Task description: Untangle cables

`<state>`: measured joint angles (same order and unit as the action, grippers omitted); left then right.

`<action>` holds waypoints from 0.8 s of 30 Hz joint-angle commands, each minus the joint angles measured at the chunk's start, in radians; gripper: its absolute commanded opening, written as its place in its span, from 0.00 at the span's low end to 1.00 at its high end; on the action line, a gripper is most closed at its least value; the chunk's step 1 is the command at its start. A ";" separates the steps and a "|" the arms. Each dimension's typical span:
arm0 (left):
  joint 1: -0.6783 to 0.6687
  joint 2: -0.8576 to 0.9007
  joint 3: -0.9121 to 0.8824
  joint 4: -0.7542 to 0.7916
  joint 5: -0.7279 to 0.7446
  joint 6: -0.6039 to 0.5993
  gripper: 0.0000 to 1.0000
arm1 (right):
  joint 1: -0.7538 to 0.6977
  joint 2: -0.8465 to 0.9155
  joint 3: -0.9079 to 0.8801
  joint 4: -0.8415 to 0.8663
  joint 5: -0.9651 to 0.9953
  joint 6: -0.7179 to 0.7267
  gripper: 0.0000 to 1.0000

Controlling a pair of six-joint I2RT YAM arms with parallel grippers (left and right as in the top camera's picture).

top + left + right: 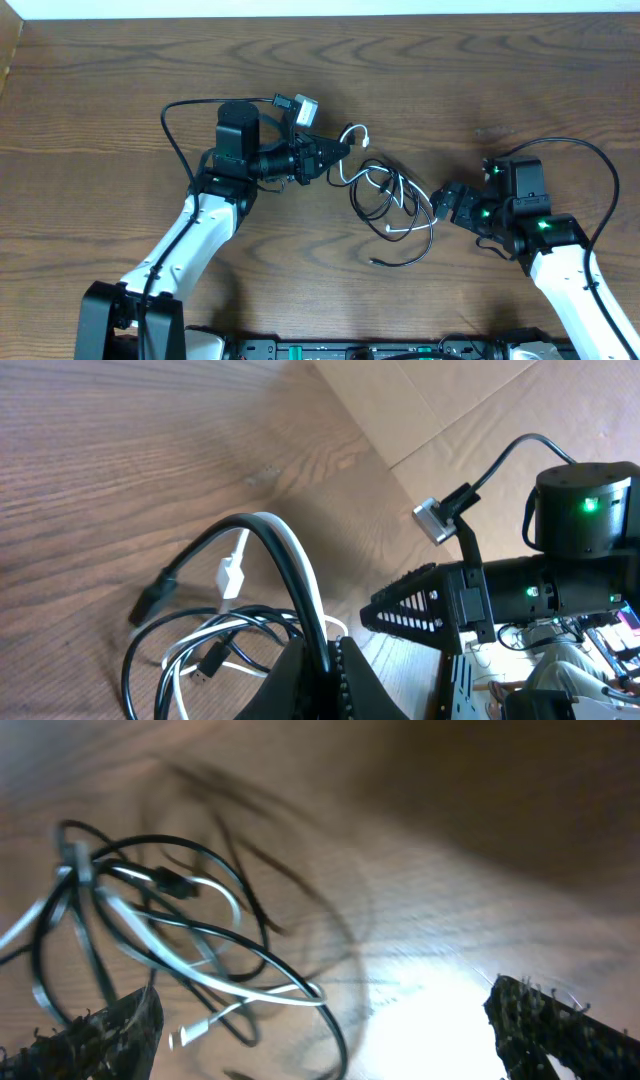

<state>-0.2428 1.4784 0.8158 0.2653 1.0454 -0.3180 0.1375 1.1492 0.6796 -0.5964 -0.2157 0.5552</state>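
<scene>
A white cable (352,135) and a black cable (415,252) hang tangled in loops above the wooden table (120,80) between the two arms. My left gripper (340,150) is shut on strands of both cables at the tangle's left side; in the left wrist view (330,660) a black and a white strand arch up out of the jaws, and a white plug (230,575) hangs near. My right gripper (445,203) is open at the tangle's right edge; in the right wrist view (320,1030) the loops (180,930) lie ahead of the spread fingers, with a white plug end (185,1038).
The right arm (540,590) with a green light shows in the left wrist view, beyond the tangle. A pale surface lies past the table's far edge (300,8). A thick black arm wire (175,130) loops left of the left wrist.
</scene>
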 commanded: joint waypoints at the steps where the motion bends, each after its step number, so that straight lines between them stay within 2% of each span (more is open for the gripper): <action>1: 0.006 -0.054 -0.002 0.002 0.017 -0.002 0.08 | -0.005 0.002 0.011 0.059 -0.141 -0.072 0.98; 12: 0.006 -0.182 -0.002 0.001 0.021 -0.018 0.08 | 0.012 0.070 0.011 0.109 -0.206 -0.093 0.99; 18: 0.005 -0.214 -0.002 -0.002 0.023 -0.037 0.08 | 0.121 0.119 0.011 0.260 -0.256 -0.066 0.99; 24: -0.017 -0.218 -0.002 -0.002 0.025 -0.044 0.08 | 0.228 0.198 0.011 0.291 -0.147 -0.006 0.99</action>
<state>-0.2462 1.2808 0.8158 0.2604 1.0489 -0.3470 0.3222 1.2957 0.6796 -0.3164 -0.4160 0.5163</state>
